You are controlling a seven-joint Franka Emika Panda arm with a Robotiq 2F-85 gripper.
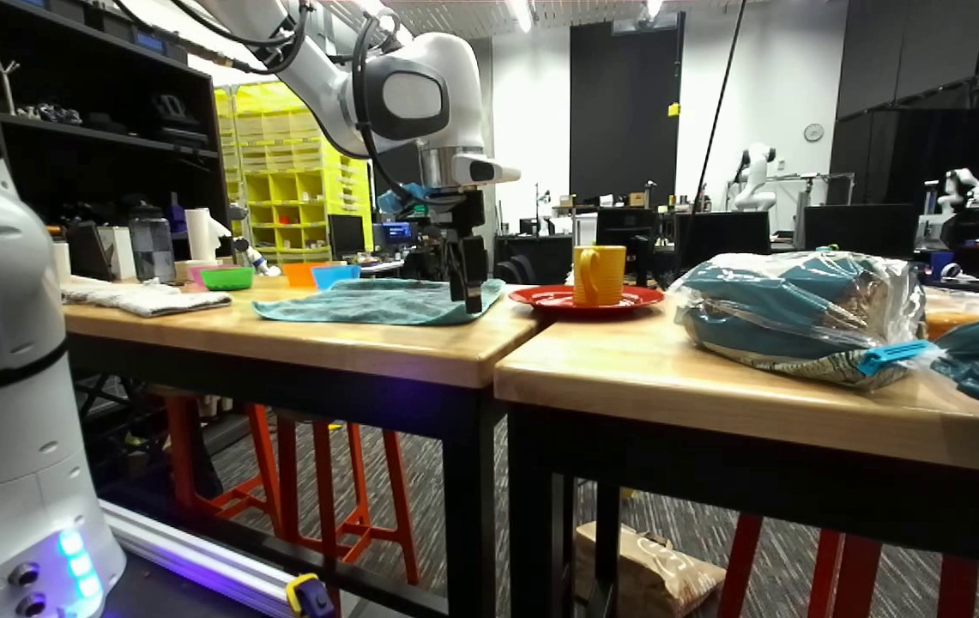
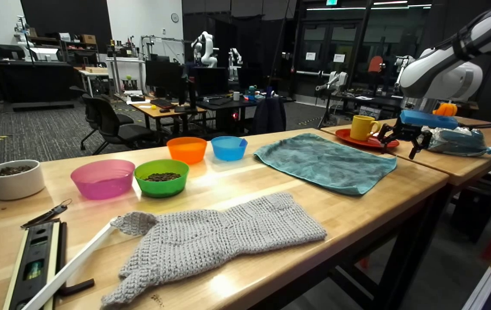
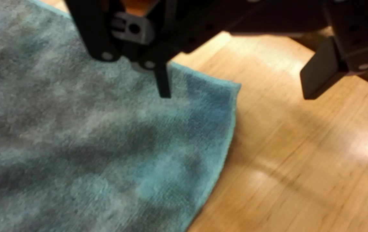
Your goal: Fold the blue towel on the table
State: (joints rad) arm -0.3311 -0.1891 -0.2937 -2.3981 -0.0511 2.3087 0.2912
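In an exterior view the towel (image 1: 352, 302) lies flat and unfolded, left of the plate (image 1: 547, 298); next, nearer that plate, hangs the empty gripper (image 1: 467, 305). In the wrist view its fingers (image 3: 320, 70) stand wide, a towel corner (image 3: 214, 100) pointing rightward in their gap, so a pinch there looks likely next.
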